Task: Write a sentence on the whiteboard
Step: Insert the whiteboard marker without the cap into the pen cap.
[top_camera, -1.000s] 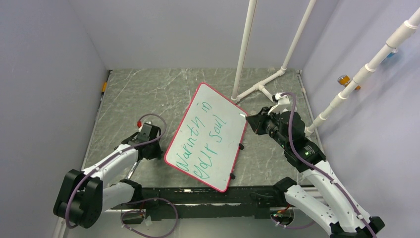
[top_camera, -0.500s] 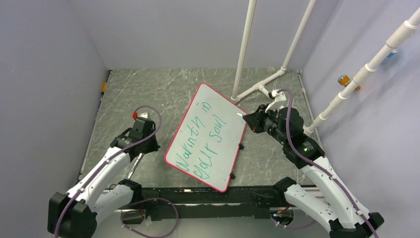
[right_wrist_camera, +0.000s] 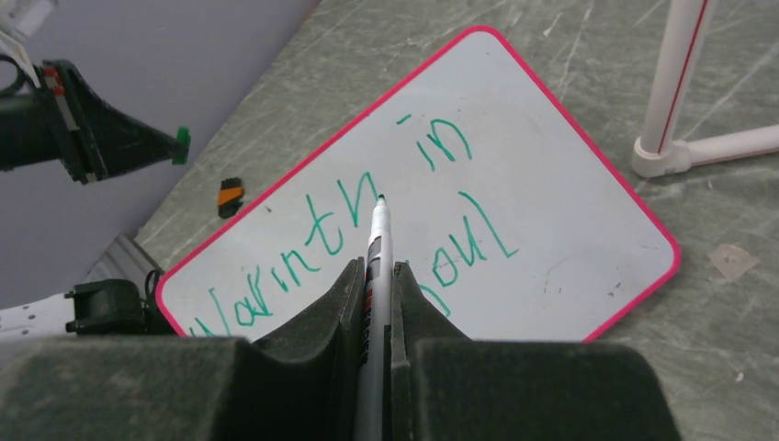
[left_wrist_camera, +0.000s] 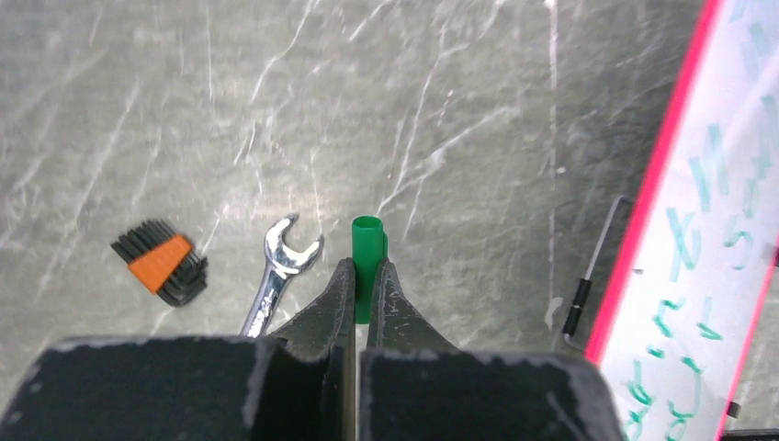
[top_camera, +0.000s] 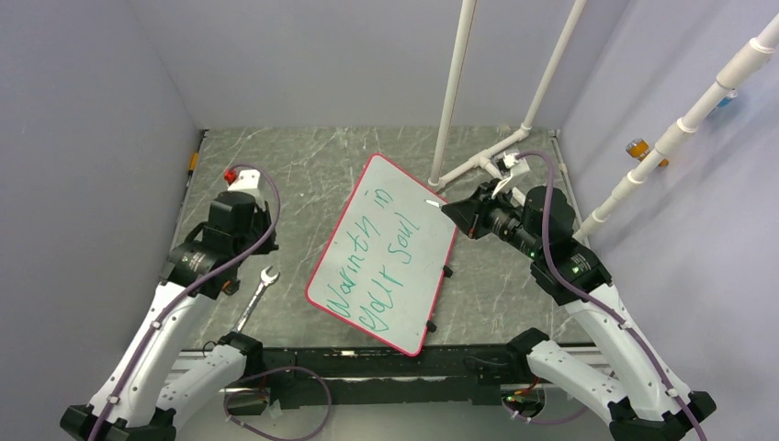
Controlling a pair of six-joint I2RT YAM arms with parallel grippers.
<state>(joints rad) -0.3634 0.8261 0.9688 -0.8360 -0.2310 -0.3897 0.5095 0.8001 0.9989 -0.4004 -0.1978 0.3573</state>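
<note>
Propped at a slant on the grey marbled surface (top_camera: 303,165), turned diagonally between the two arms: large rectangular white board with thin red rim and rounded corners (top_camera: 424,266). Across it, in two lines, green handwritten marker lettering (top_camera: 354,262), reading roughly "Warmth in your Soul". Left hand (left_wrist_camera: 360,292) closed tight, pinching a small green cylindrical marker cap (left_wrist_camera: 366,241) between its fingertips, with the cap's open end pointing away from the wrist; held above the surface, well to the left of the board. Beneath it on the surface, a silver open-ended wrench (left_wrist_camera: 278,273), and left of that, apart from it, a black folding hex-key set with an orange side (left_wrist_camera: 159,264). Just beside the board's left edge, a thin bent metal rod with a black sleeve (left_wrist_camera: 573,310). Right hand (right_wrist_camera: 375,280) closed on a slim white marker pen (right_wrist_camera: 376,241), its dark tip pointing out over the board near the end of the word "Warmth"; cannot tell whether the tip touches the white face. Beyond the board's far corner, standing on the surface, the foot of a white plastic pipe frame (top_camera: 478,165).
</note>
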